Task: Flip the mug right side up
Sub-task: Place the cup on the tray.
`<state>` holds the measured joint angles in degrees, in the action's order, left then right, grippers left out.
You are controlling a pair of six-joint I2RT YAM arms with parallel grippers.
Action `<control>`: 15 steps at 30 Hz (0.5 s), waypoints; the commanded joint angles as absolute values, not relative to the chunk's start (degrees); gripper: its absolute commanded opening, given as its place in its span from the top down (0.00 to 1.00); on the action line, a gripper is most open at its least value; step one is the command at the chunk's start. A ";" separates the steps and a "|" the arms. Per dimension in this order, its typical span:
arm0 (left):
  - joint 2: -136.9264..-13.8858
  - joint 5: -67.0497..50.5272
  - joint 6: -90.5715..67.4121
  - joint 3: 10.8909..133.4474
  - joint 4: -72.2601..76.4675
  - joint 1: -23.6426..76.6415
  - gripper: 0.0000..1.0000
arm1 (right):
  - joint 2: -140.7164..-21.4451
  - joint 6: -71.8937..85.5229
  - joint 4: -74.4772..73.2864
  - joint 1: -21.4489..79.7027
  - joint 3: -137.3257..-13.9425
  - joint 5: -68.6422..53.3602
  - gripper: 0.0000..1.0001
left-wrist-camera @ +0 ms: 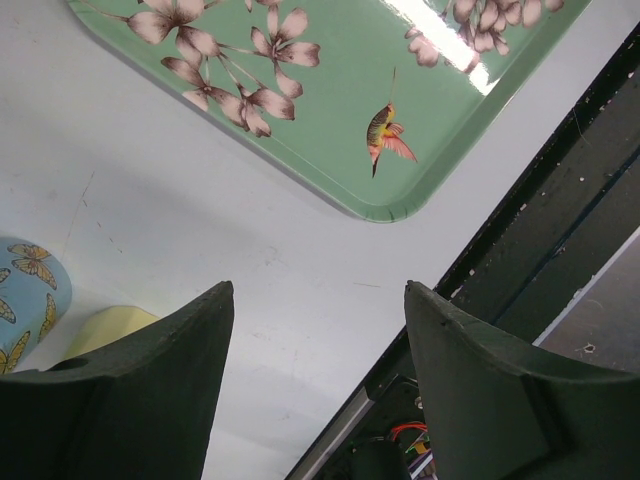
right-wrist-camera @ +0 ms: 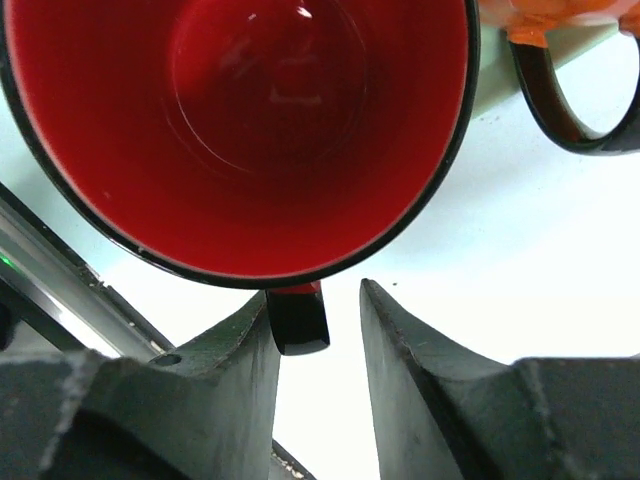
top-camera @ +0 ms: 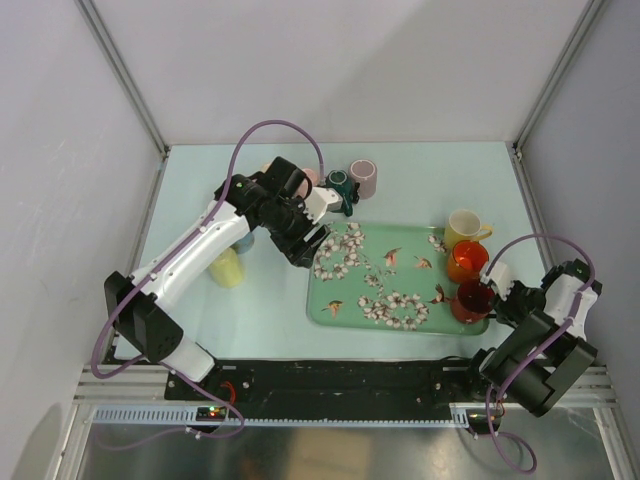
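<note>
Just inside the floral tray (top-camera: 415, 283), red mug (top-camera: 470, 300) mouth-up beside orange mug (top-camera: 465, 262).

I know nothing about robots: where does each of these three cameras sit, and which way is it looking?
Top external: fixed above and behind the arms, looking down on the table; left arm and right arm show, bases at the bottom.
Left wrist: on the left arm, facing table and tray corner; its two open fingers show.
Right wrist: on the right arm, facing into the red mug; its fingers flank the handle.
Shared: top and left wrist see the tray; top and right wrist, the red mug.
</note>
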<state>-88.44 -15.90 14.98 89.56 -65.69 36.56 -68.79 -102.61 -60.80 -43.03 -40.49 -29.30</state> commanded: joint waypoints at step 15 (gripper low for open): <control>-80.23 5.60 15.49 85.92 -64.66 30.81 0.03 | -59.18 -97.07 -73.51 -49.68 -58.75 -39.56 0.26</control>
